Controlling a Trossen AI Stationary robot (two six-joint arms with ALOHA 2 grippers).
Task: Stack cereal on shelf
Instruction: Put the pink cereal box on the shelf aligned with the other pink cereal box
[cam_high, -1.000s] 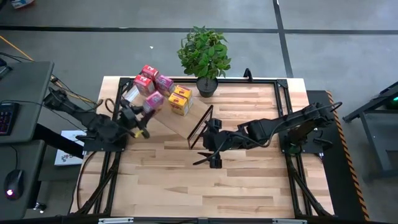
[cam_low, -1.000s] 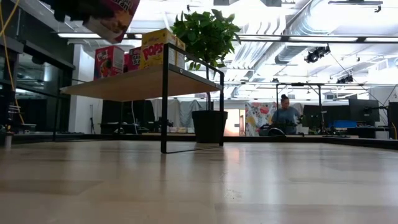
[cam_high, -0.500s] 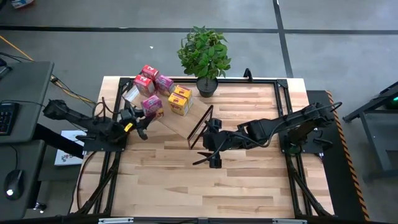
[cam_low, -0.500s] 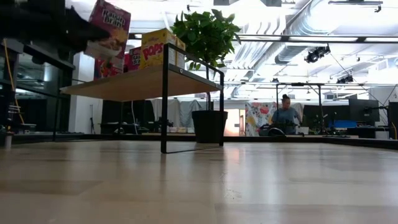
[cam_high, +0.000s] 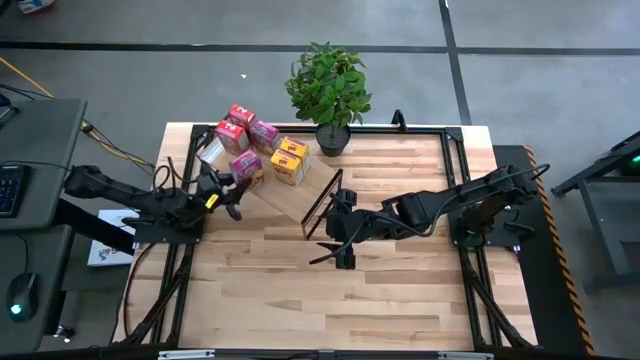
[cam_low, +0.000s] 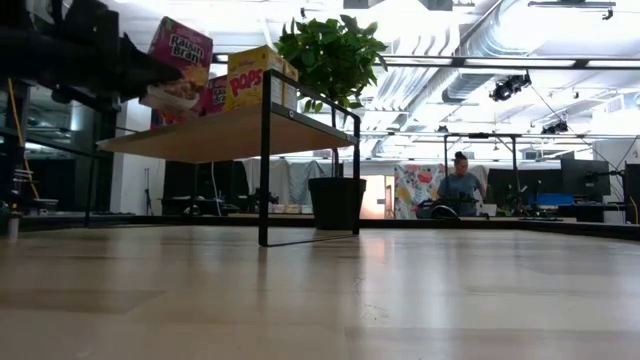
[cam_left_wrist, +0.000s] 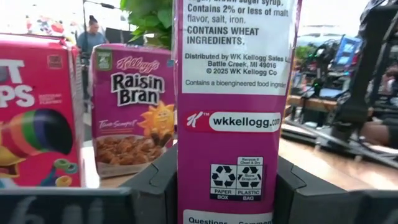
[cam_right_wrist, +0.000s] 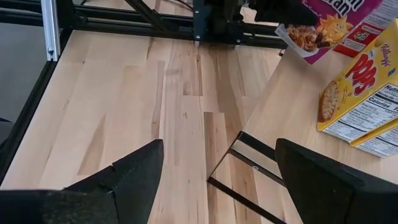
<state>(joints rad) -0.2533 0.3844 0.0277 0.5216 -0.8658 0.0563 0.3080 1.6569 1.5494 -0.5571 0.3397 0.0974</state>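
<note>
Left gripper (cam_high: 232, 190) clasps a pink cereal box (cam_high: 245, 167) just over the shelf (cam_high: 290, 200) beside five boxes already there, seemingly the placing step; next, lower and let go; right gripper (cam_high: 343, 250) waits spread wide

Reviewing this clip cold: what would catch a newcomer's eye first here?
Most likely the magenta Raisin Bran box clamped in the left gripper at the shelf's left edge, beside red, pink and yellow boxes already standing there. Next, the leafy potted plant at the table's far edge.
</note>
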